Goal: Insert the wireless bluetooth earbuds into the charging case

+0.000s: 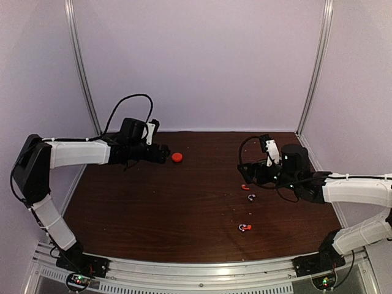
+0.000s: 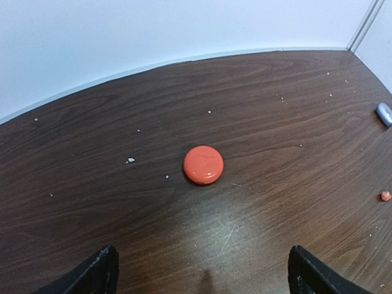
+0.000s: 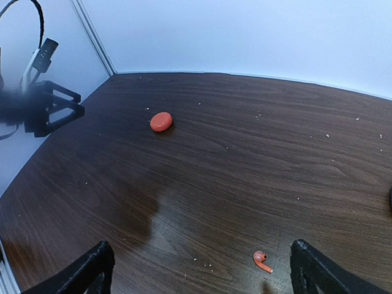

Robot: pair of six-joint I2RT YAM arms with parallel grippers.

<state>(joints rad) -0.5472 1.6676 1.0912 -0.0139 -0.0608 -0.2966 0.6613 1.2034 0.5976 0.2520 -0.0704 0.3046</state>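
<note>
The charging case (image 1: 177,157) is a closed, round red disc lying flat on the dark wooden table (image 1: 184,208). My left gripper (image 1: 160,153) hovers just left of it, open and empty; in its wrist view the case (image 2: 203,165) lies ahead, centred between the fingers (image 2: 101,272). One red earbud (image 1: 245,187) and a silvery-grey one (image 1: 251,196) lie at the right. Another red and grey pair (image 1: 245,227) lies nearer the front. My right gripper (image 1: 245,173) hangs open over the red earbud (image 3: 262,261), which sits close to its right finger (image 3: 312,269).
White walls with metal corner posts (image 1: 82,73) close in the table at the back and sides. Pale crumbs dot the wood. At the right edge of the left wrist view lie a small silvery-grey piece (image 2: 384,114) and a tiny red piece (image 2: 386,196).
</note>
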